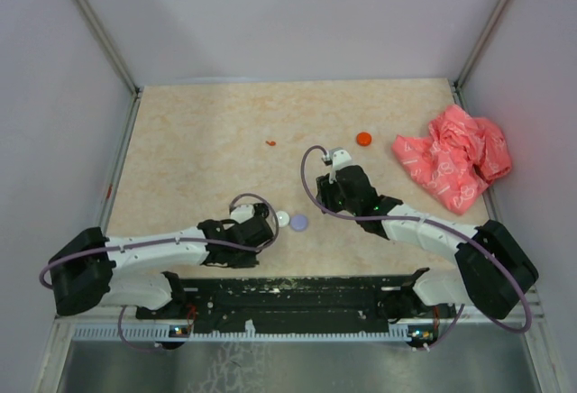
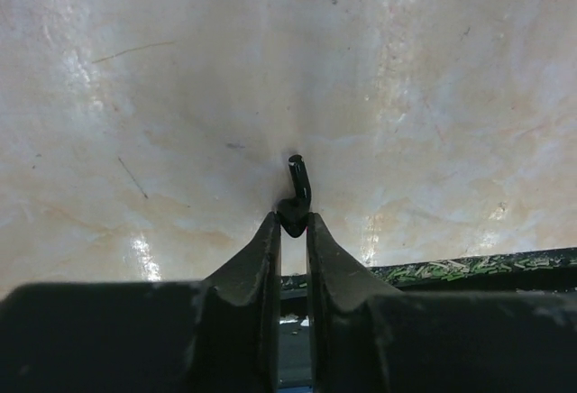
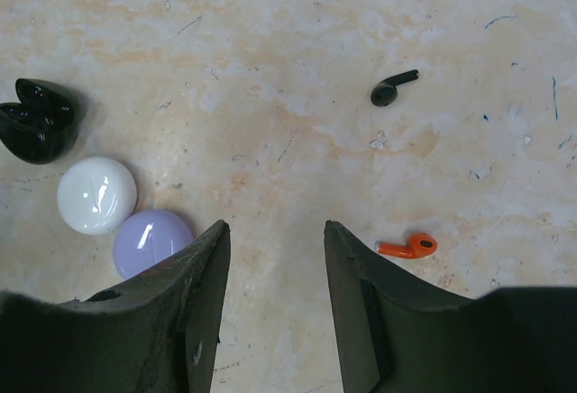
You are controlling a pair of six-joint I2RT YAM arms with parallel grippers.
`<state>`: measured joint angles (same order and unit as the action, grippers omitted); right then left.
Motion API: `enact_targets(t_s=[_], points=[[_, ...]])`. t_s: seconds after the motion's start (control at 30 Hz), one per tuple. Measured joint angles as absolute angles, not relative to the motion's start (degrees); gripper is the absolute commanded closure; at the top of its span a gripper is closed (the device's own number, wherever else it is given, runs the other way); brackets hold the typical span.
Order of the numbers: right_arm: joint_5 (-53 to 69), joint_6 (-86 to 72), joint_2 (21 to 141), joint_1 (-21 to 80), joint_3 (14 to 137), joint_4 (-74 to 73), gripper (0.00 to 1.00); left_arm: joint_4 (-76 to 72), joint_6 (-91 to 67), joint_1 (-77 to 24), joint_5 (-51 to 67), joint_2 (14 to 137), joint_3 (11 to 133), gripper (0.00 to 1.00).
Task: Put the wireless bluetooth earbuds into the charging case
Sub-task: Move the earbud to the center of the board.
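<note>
Two left fingers (image 2: 261,262) pinch a black earbud (image 2: 296,196); right fingers (image 3: 203,276) stand half open.

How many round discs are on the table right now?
3. The white disc and lilac disc lie side by side at the table's near middle; the red disc sits farther back, near the pink bag. Others may be hidden under the arms.

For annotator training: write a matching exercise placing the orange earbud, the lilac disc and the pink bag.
1 orange earbud
2 lilac disc
3 pink bag

a crumpled at the table's right edge
b partly hidden behind a finger of the right end effector
c lying loose by its other finger

Pairs: 1c, 2b, 3a
</note>
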<state>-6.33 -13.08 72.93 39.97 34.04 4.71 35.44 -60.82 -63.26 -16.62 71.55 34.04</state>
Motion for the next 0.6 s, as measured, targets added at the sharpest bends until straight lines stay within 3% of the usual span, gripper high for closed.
enact_targets(t_s=[0.4,0.6], points=[[-6.33,-13.08,72.93,39.97,34.04,4.71,0.54,22.65,-43.24,-59.16,-17.10,78.96,37.74,0.90],[-6.04,-13.06,72.93,39.97,34.04,4.73,0.54,17.28,-32.99,-55.88,-14.96,84.84,41.93,0.81]])
